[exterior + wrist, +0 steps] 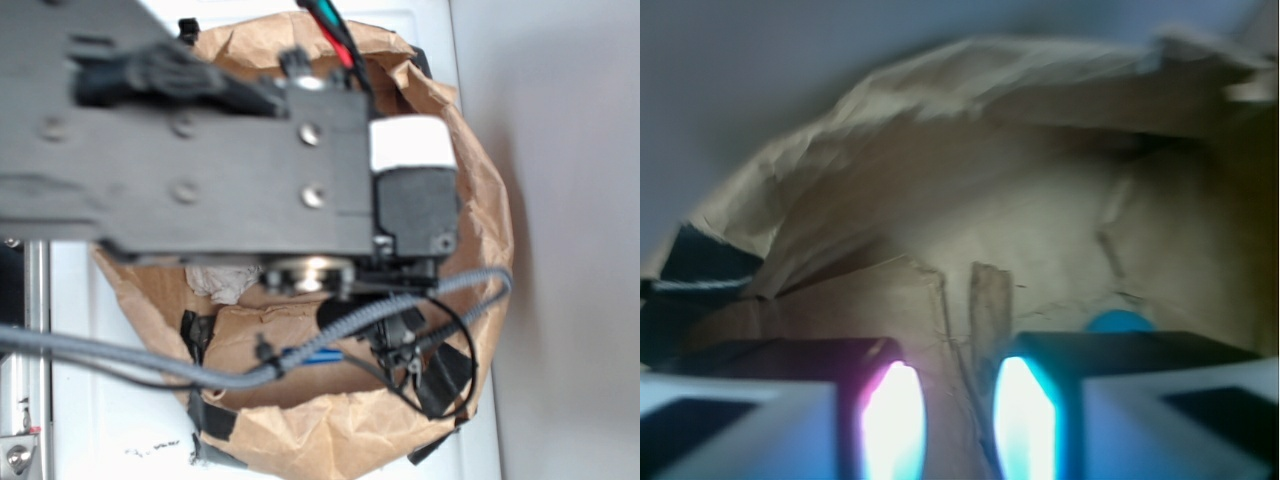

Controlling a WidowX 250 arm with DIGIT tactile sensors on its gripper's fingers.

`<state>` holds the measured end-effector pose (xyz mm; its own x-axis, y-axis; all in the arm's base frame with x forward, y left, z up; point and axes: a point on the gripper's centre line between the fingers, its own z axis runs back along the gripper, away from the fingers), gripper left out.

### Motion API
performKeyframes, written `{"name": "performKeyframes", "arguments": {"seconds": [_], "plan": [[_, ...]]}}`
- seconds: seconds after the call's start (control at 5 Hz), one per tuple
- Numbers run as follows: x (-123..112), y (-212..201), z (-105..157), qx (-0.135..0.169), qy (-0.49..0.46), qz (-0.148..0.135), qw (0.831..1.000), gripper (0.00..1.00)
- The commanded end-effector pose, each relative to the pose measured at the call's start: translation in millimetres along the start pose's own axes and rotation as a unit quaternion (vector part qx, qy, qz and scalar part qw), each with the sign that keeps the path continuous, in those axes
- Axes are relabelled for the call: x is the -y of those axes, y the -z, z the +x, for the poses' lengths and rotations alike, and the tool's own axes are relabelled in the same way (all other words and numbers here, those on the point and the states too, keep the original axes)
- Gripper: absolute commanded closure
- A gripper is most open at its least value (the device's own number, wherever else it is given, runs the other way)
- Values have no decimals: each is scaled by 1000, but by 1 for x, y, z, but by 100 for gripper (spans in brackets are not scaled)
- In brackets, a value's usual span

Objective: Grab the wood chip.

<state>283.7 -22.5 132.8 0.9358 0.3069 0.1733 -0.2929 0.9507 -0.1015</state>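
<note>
The wood chip (990, 305) lies flat on the brown paper lining (1040, 220), at twelve o'clock from the gripper (958, 420), whose jaws stand apart and empty. It looks light, thin, stiff and possibly brittle; pinching across its narrow width at mid-length seems best.

robot lab bench: white tabletop (100, 420), taped brown paper enclosure (330, 435), exposed cabling (120, 360).
</note>
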Motion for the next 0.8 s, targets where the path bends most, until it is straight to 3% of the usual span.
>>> {"name": "performKeyframes", "arguments": {"seconds": [0.0, 0.6], "plan": [[-6, 31, 12, -12, 31, -21, 999, 0], [-19, 59, 6, -20, 52, -17, 998, 0]]}}
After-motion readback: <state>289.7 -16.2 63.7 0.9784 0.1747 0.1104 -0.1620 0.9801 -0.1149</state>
